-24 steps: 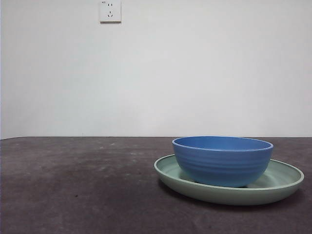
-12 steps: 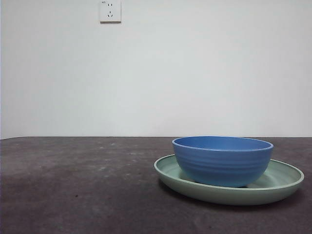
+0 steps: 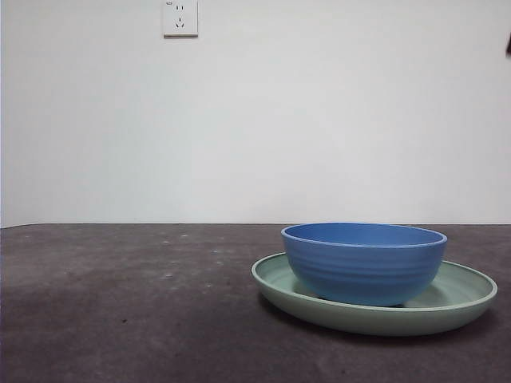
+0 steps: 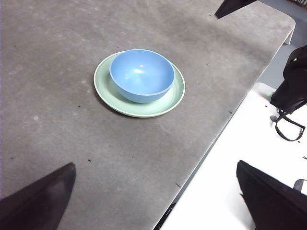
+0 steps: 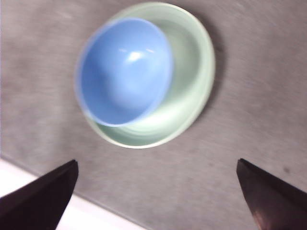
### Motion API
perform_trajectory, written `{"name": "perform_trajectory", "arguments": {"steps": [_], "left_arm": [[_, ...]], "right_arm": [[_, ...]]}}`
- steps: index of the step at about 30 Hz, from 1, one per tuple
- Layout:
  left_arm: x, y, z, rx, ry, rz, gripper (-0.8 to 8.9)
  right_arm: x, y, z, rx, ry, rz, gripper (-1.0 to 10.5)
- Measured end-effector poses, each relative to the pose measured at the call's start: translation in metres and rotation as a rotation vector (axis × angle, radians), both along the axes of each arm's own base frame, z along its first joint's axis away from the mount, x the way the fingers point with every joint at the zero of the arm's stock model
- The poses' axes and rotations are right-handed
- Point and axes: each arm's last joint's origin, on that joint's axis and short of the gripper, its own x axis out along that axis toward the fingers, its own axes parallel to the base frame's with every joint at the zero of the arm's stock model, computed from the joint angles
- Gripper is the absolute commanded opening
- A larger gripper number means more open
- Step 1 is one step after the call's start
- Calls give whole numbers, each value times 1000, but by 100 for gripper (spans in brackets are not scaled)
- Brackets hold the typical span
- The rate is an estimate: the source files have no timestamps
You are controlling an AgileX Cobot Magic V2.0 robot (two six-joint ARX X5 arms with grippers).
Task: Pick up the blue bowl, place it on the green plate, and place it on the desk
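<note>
The blue bowl (image 3: 364, 262) stands upright in the green plate (image 3: 459, 307) on the desk (image 3: 128, 303), right of centre in the front view. The left wrist view shows the bowl (image 4: 141, 74) on the plate (image 4: 175, 96) from far above; my left gripper (image 4: 158, 203) is open and empty, well away from them. The right wrist view, blurred, looks down on the bowl (image 5: 124, 72) in the plate (image 5: 192, 72); my right gripper (image 5: 158, 191) is open and empty, high above them. A dark arm tip (image 3: 509, 44) shows at the front view's right edge.
A wall socket (image 3: 180, 17) is on the white wall behind. In the left wrist view the desk's edge (image 4: 211, 143) borders a white surface (image 4: 230, 182) with a black strapped object (image 4: 292, 86). The other arm's black tip (image 4: 232, 5) shows there too.
A dark arm tip has come into the front view at the upper right edge. The bowl and plate have not moved.
</note>
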Motion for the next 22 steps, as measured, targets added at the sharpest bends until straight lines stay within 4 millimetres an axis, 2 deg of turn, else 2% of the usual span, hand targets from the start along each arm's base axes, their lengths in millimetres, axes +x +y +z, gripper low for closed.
{"name": "perform_trajectory", "arguments": {"steps": [6, 14, 17, 22], "left_arm": [[0, 0, 0, -1, 2, 1, 592], [0, 0, 0, -3, 4, 3, 592], [0, 0, 0, -3, 4, 3, 592], [0, 0, 0, -3, 4, 3, 592]], "right_arm": [[30, -2, -22, -108, 114, -48, 577], [71, 2, -52, -117, 161, -26, 572], [83, 4, -64, -118, 170, -17, 522], [102, 10, -86, -123, 199, 3, 506]]}}
